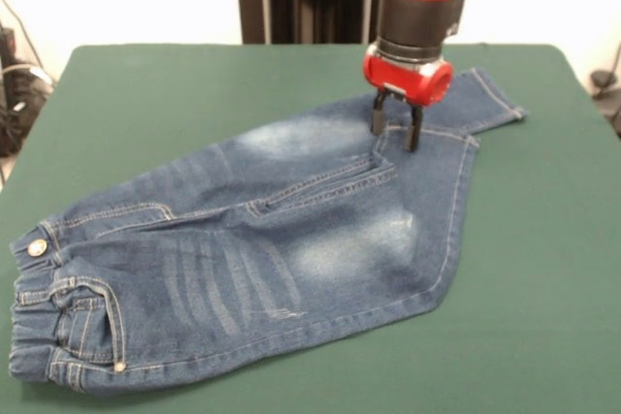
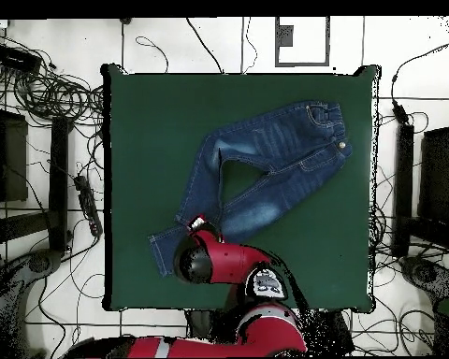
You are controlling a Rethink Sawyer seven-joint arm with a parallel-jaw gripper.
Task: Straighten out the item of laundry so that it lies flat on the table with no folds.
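Note:
The item of laundry [image 1: 252,249], a small pair of dark blue jeans with faded patches, lies spread across the green table [image 1: 146,94]. Its waistband with the brass button is at the near left. One leg runs to the far right and ends in a cuff [image 1: 497,96]. The other leg lies in front of it, with a raised crease along the seam between them. My gripper [image 1: 396,138] points straight down at the hem of the near leg, where it lies over the far leg. It is open, with both fingertips at the denim. In the overhead view the jeans [image 2: 266,164] show bent, and the arm [image 2: 219,262] covers the gripper.
Bare green cloth surrounds the jeans, widest at the front right [image 1: 543,288] and the far left. In the overhead view, cables [image 2: 50,93] and dark equipment [image 2: 13,159] lie on the floor around the table.

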